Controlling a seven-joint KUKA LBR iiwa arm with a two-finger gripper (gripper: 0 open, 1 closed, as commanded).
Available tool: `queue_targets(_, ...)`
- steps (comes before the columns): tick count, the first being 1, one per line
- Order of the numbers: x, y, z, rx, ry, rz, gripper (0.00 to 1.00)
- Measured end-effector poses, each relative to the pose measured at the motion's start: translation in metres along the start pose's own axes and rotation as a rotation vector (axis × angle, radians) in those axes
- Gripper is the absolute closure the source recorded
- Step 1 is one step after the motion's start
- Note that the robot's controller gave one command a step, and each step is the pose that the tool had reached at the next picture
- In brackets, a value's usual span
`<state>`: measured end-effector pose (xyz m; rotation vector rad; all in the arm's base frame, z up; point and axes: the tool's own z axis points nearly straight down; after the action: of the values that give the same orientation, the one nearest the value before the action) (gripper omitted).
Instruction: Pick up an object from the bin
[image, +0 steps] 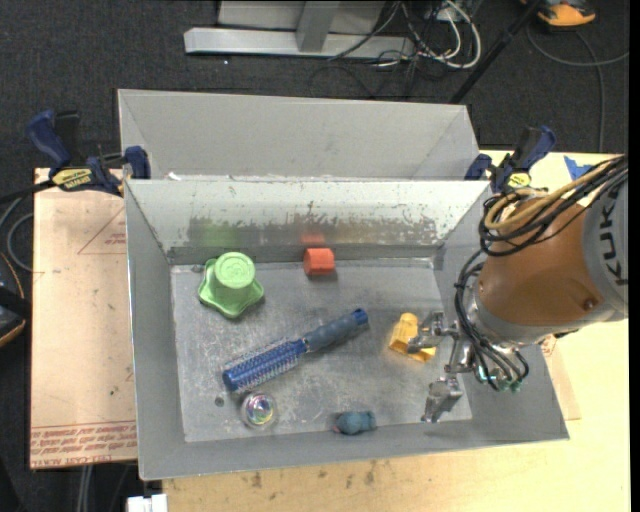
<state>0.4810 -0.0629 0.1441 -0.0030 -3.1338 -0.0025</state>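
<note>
We count six loose things in the bin (300, 190), one of each. Nearest, low in the frame, lie one blue-grey lump (355, 423) and one clear glassy ball (258, 410). At lower right the jaws hang over bare floor; wide or narrow, we cannot tell. Just up-left of them lies one yellow piece (405, 335). Beyond come one blue brush (295, 350), one green cup (232, 283) and, farthest, one red block (319, 261).

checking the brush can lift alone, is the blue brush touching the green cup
Apart. The camera view shows bare bin floor between the blue brush and the green cup.
</note>
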Motion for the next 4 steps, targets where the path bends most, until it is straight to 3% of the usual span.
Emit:
queue_targets(1, -0.001, 0.03, 0.039, 0.0, -0.009, -0.135, 0.0)
queue_targets(2, -0.007, 0.091, 0.06, 0.002, -0.024, -0.296, 0.0)
queue_targets(3, -0.008, 0.109, 0.068, 0.005, -0.026, -0.087, 0.0)
queue_targets(4, -0.006, 0.112, 0.068, 0.0, -0.019, -0.091, 1.0)
